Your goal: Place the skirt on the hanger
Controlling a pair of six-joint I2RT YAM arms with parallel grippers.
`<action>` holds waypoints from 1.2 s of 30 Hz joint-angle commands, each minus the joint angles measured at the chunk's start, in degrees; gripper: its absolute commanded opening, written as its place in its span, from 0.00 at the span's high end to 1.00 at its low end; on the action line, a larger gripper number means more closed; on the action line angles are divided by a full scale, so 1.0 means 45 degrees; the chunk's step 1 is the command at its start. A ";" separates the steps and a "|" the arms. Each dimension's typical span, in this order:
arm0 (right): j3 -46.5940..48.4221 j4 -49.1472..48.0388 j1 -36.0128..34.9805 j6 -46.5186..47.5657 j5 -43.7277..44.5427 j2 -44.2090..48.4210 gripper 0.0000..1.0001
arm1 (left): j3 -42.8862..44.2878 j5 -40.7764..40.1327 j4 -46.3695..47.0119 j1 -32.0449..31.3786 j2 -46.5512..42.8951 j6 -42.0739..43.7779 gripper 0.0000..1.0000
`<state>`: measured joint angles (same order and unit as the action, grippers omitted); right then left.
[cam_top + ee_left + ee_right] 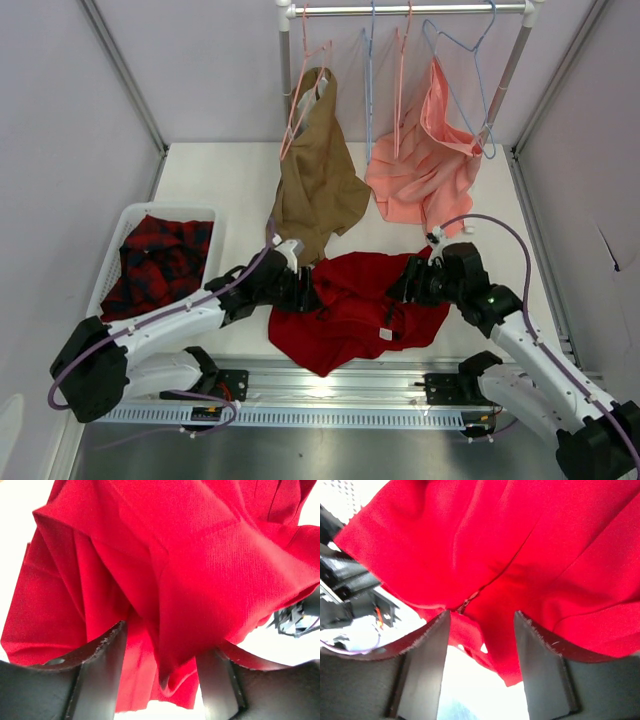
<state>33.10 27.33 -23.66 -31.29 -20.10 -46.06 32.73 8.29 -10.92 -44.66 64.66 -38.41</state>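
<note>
The deep-red skirt lies crumpled on the table's near middle, between my two arms. My left gripper is at its left edge, with the jaws open. A loose fold of the skirt hangs between the fingers of the left gripper. My right gripper is at the skirt's right edge, also open. In the right wrist view the skirt's zipper edge droops between the spread fingers of the right gripper. A thin pale-pink hanger hangs edge-on from the rail at the back.
A tan garment and a salmon-pink garment hang from the rail, reaching down to the table. Light-blue hangers hang beside them. A white basket at the left holds a red-and-black plaid garment.
</note>
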 commanded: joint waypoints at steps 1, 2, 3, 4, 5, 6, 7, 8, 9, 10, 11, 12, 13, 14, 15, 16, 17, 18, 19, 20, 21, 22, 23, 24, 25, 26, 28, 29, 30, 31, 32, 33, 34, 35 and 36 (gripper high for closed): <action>0.1021 0.0994 -0.1183 -0.0156 0.2315 0.0061 0.38 | 0.0695 0.0325 -0.0716 -0.0269 -0.0794 0.0801 0.38; 0.1274 0.1074 -0.1400 -0.0156 0.2569 0.0003 0.36 | 0.0831 0.0325 -0.0854 -0.0347 -0.1066 0.0860 0.37; 0.1393 0.1268 -0.1576 -0.0176 0.2765 -0.0056 0.36 | 0.0851 0.0305 -0.1010 -0.0483 -0.1166 0.0919 0.36; 0.1510 0.1347 -0.1752 -0.0195 0.3192 -0.0115 0.34 | 0.0910 0.0286 -0.1147 -0.0543 -0.1283 0.0996 0.34; 0.1627 0.1425 -0.2044 -0.0215 0.3371 -0.0173 0.33 | 0.1007 0.0247 -0.1399 -0.0601 -0.1342 0.1133 0.34; 0.1841 0.1523 -0.2182 -0.0196 0.3527 -0.0232 0.32 | 0.1104 0.0169 -0.1557 -0.0757 -0.1458 0.1173 0.33; 0.1959 0.1582 -0.2319 -0.0196 0.3819 -0.0290 0.30 | 0.1183 0.0091 -0.1713 -0.0816 -0.1518 0.1231 0.33; 0.2096 0.1660 -0.2533 -0.0215 0.4015 -0.0310 0.30 | 0.1338 -0.0142 -0.2005 -0.0913 -0.1557 0.1367 0.33; 0.2445 0.1815 -0.2670 -0.0215 0.4210 -0.0330 0.30 | 0.1417 -0.0279 -0.2162 -0.1069 -0.1693 0.1426 0.33; 0.2642 0.1855 -0.2788 -0.0196 0.4367 -0.0349 0.28 | 0.1515 -0.0358 -0.2396 -0.1148 -0.1733 0.1524 0.32; 0.3011 0.1933 -0.2886 -0.0118 0.4446 -0.0427 0.27 | 0.1612 -0.0398 -0.2495 -0.1207 -0.1888 0.1602 0.26; 0.3228 0.1992 -0.2887 -0.0040 0.4447 -0.0428 0.27 | 0.1710 -0.0398 -0.2573 -0.1227 -0.1889 0.1641 0.26; 0.3462 0.2031 -0.2887 0.0019 0.4466 -0.0602 0.27 | 0.1750 -0.0379 -0.2767 -0.1227 -0.2025 0.1738 0.26; 0.3677 0.2070 -0.2887 0.0097 0.4833 -0.0700 0.27 | 0.1963 -0.0398 -0.2847 -0.1227 -0.2084 0.1797 0.27; 0.4182 0.2167 -0.2887 0.0252 0.4837 -0.0817 0.27 | 0.2023 -0.0456 -0.2944 -0.1227 -0.2123 0.1837 0.27; 0.4496 0.2246 -0.2887 0.0331 0.4857 -0.1031 0.27 | 0.2120 -0.0515 -0.3216 -0.1246 -0.2259 0.1934 0.27; 0.4789 0.2305 -0.2867 0.0409 0.4876 -0.1130 0.27 | 0.2392 -0.0592 -0.3315 -0.1227 -0.2338 0.1993 0.27; 0.5160 0.2460 -0.2848 0.0603 0.4934 -0.1228 0.27 | 0.2491 -0.0767 -0.3490 -0.1246 -0.2416 0.2051 0.27; 0.5937 0.2558 -0.2790 0.0721 0.4993 -0.1461 0.29 | 0.2589 -0.0904 -0.3801 -0.1246 -0.2571 0.2110 0.27; 0.6389 0.2656 -0.2712 0.0838 0.5090 -0.1598 0.30 | 0.2918 -0.1002 -0.3940 -0.1246 -0.2650 0.2169 0.26; 0.6877 0.2792 -0.2614 0.1168 0.5168 -0.1754 0.31 | 0.3038 -0.1293 -0.4076 -0.1246 -0.2728 0.2188 0.26; 0.7926 0.2871 -0.2285 0.1346 0.5247 -0.1949 0.32 | 0.3116 -0.1412 -0.4406 -0.1227 -0.2787 0.2227 0.26; 0.8517 0.2910 -0.2049 0.1579 0.5363 -0.2415 0.32 | 0.3426 -0.1549 -0.4545 -0.1227 -0.2884 0.2247 0.26; 0.9142 0.2969 -0.1776 0.1795 0.5384 -0.2710 0.33 | 0.3526 -0.1666 -0.4701 -0.1227 -0.2943 0.2267 0.26; 0.9786 0.2950 -0.1097 0.2183 0.5307 -0.3022 0.35 | 0.3624 -0.1783 -0.4896 -0.1246 -0.3002 0.2286 0.26; 1.1088 0.2737 -0.0723 0.2361 0.4997 -0.3683 0.36 | 0.3876 -0.1785 -0.5053 -0.1246 -0.3119 0.2286 0.26; 1.2345 0.2463 0.0368 0.2751 0.4643 -0.4350 0.38 | 0.4034 -0.1785 -0.5209 -0.1227 -0.3236 0.2286 0.26; 1.3588 0.2326 0.0665 0.2850 0.4623 -0.4721 0.40 | 0.4170 -0.2036 -0.5230 -0.1246 -0.3334 0.2306 0.26; 1.4104 0.1919 0.0900 0.2948 0.4622 -0.5421 0.41 | 0.4210 -0.2174 -0.5288 -0.1246 -0.3451 0.2345 0.26; 1.4534 0.1663 0.1057 0.3084 0.4622 -0.5756 0.40 | 0.4230 -0.2233 -0.5443 -0.1246 -0.3490 0.2384 0.26; 1.5002 0.1448 0.1426 0.3182 0.4139 -0.6146 0.40 | 0.4404 -0.2292 -0.5542 -0.1246 -0.3510 0.2403 0.26; 1.5974 0.1194 0.1584 0.3222 0.3921 -0.6943 0.41 | 0.4445 -0.2273 -0.5755 -0.1246 -0.3530 0.2462 0.27; 1.6351 0.0998 0.1663 0.3242 0.3823 -0.7299 0.41 | 0.4523 -0.2292 -0.5873 -0.1246 -0.3588 0.2481 0.27; 1.6664 0.0590 0.1780 0.3281 0.3764 -0.7651 0.41 | 0.4736 -0.2370 -0.5952 -0.1246 -0.3646 0.2501 0.27; 1.7305 0.0451 0.1801 0.3300 0.3628 -0.8350 0.41 | 0.4680 -0.2371 -0.6030 -0.1246 -0.3763 0.2521 0.27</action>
<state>104.97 34.00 -16.49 -18.98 -0.86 -77.58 50.85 -0.91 -35.86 -50.04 49.17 -28.80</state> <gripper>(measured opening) 0.596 0.736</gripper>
